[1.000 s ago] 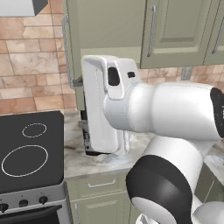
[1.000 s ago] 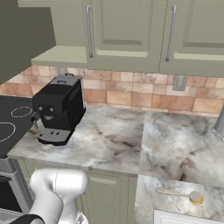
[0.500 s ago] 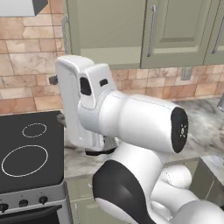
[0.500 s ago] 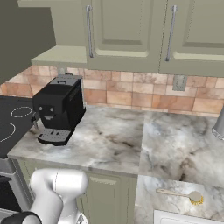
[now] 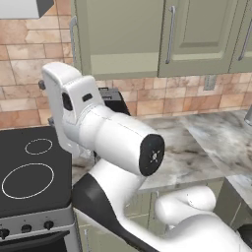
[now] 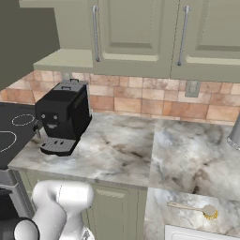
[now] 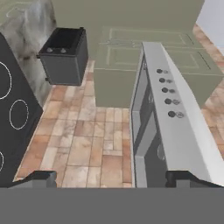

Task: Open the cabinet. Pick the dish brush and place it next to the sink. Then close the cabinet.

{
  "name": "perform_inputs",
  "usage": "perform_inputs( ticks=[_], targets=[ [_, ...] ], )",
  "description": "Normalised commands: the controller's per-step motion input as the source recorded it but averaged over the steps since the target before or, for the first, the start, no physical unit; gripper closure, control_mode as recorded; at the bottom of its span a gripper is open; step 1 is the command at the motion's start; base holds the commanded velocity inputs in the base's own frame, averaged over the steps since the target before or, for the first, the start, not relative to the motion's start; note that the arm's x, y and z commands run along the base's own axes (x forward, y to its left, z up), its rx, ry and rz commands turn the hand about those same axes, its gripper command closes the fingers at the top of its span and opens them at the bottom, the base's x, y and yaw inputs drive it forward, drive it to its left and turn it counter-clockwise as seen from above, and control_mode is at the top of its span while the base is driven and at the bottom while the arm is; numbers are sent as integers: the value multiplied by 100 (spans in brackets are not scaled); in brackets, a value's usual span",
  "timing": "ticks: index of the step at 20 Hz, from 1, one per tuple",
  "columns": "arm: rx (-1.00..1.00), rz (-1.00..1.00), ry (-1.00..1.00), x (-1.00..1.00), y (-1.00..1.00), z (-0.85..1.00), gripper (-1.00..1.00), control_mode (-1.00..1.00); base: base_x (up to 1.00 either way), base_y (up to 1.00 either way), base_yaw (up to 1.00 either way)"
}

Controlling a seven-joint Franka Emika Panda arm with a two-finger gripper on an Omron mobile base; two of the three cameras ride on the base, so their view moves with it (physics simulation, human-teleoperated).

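Note:
The cabinet (image 6: 136, 37) hangs above the counter. Its left door (image 6: 23, 42) stands swung out toward me, and the right door is shut, its bar handle (image 6: 95, 33) upright. The bare inside (image 5: 118, 34) holds nothing I can see. In the hand view the open door's panelled face (image 7: 148, 52) lies ahead at the top. The dish brush (image 6: 194, 208) lies flat on the marble counter, just beside the sink rim (image 6: 201, 233). My gripper (image 7: 113, 179) is open with nothing between its fingertips (image 7: 39, 177), out over the stove side, well left of the brush.
A black coffee machine (image 6: 61, 117) stands on the counter under the open cabinet. The black stove top (image 5: 29, 172) is to the left, with the silver range hood (image 7: 175, 109) above it. My bulky white arm (image 5: 113, 138) hides much of the counter in the left base view.
My arm has swung left, from in front of the coffee machine to over the stove's edge. The gripper stays open. Brush, doors and base have not moved.

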Motion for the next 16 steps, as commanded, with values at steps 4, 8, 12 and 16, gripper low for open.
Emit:
perform_inputs(
  ticks=[4, 8, 12, 16],
  targets=[
    [0, -19, -7, 34, 20, -3, -100, -100, 0, 0, 0],
    [0, -22, -6, 29, 16, 0, -100, -100, 0, 0, 0],
    [0, -22, -2, 25, 9, 0, -100, -100, 0, 0, 0],
    [0, -20, 0, 13, 0, 0, -100, -100, 0, 0, 0]
  ],
)
